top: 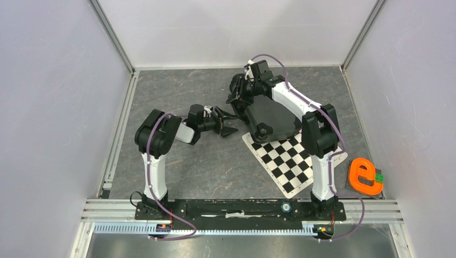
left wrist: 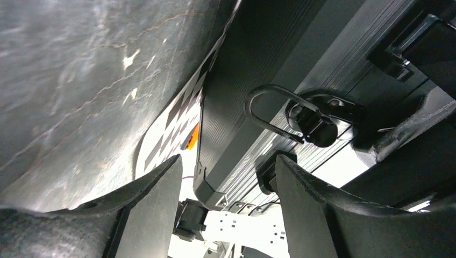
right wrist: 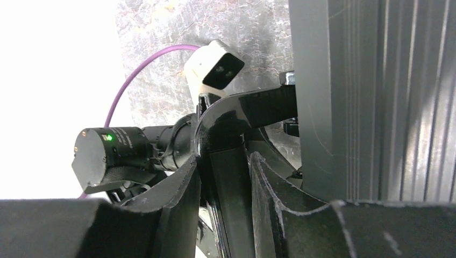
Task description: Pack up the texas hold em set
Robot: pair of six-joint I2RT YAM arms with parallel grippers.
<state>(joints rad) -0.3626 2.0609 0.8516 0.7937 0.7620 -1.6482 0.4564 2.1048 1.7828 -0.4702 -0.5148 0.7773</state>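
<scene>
The black rectangular hard case (top: 271, 115), lid shut, contents hidden, lies over the far corner of the black-and-white checkered mat (top: 285, 161). The left gripper (top: 230, 129), left of that corner, stands wide and empty. The right gripper (right wrist: 223, 166), beyond the mat, clamps the case's handle (right wrist: 258, 107).

free: bare tabletop (top: 204, 166) left of and in front of the case (top: 271, 121) | blocked: right arm (top: 290, 98) lies across the case (right gripper (top: 240, 94) clamps the handle (right wrist: 236, 110)) | right side: mat (top: 285, 161), orange toy (top: 365, 177) by the wall (top: 414, 107)
</scene>
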